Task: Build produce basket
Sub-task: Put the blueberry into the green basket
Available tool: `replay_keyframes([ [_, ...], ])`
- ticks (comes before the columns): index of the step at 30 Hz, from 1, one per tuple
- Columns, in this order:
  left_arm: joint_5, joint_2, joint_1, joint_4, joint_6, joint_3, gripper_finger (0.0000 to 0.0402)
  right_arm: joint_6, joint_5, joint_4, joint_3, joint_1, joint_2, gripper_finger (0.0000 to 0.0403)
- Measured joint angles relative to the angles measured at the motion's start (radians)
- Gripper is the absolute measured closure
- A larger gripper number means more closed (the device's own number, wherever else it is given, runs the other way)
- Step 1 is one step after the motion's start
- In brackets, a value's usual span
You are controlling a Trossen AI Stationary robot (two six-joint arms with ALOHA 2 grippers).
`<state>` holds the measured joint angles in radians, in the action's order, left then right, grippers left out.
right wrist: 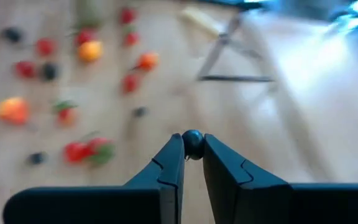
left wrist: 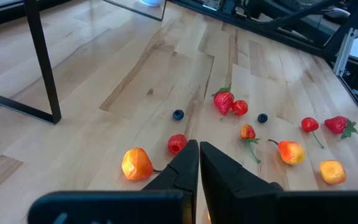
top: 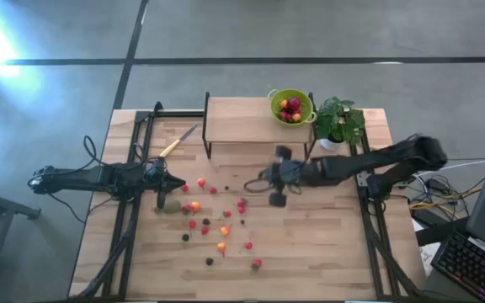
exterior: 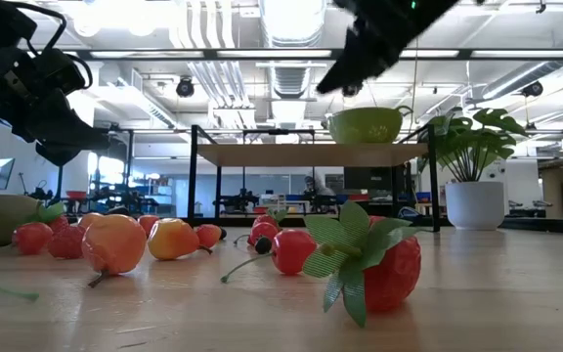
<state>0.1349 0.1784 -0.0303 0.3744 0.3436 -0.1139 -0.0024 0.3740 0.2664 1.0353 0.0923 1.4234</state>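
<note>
Right claw [right wrist: 192, 155] pinched narrow on a small dark round berry [right wrist: 192, 143], raised above the middle of the wooden desk [top: 327, 244], just in front of the low shelf [top: 238, 122]. Left claw [left wrist: 199, 163] closed tight with nothing between its tips, low over the desk's left part near the brownish-green oval fruit [top: 171, 204]. Lime-green colander [top: 291, 106] on the shelf's right end, holding several red and orange fruits [top: 290, 109]; beside it, on the desk, a leafy plant in a white pot [top: 338, 122]. Scattered across the desk between the arms: red, orange and dark berries [top: 223, 230], with a strawberry [exterior: 374, 264] nearest the low camera. Yellow-handled knife [top: 178, 142] lying at the back left, apart from the fruit.
</note>
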Motion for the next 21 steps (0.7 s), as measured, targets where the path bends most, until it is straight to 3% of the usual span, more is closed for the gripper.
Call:
replay_keyframes([
  [5,0.000,0.000,0.000,0.000,0.000,0.000,0.0381,-0.034,0.105,0.118,0.093,-0.090,-0.135,0.0355],
  [10,0.000,0.000,0.000,0.000,0.000,0.000,0.0381,-0.032,0.108,0.225,0.153,-0.235,-0.198,0.0361],
  [21,0.000,0.000,0.000,0.000,0.000,0.000,0.0381,0.039,-0.087,0.424,0.172,-0.581,-0.198,0.0358],
])
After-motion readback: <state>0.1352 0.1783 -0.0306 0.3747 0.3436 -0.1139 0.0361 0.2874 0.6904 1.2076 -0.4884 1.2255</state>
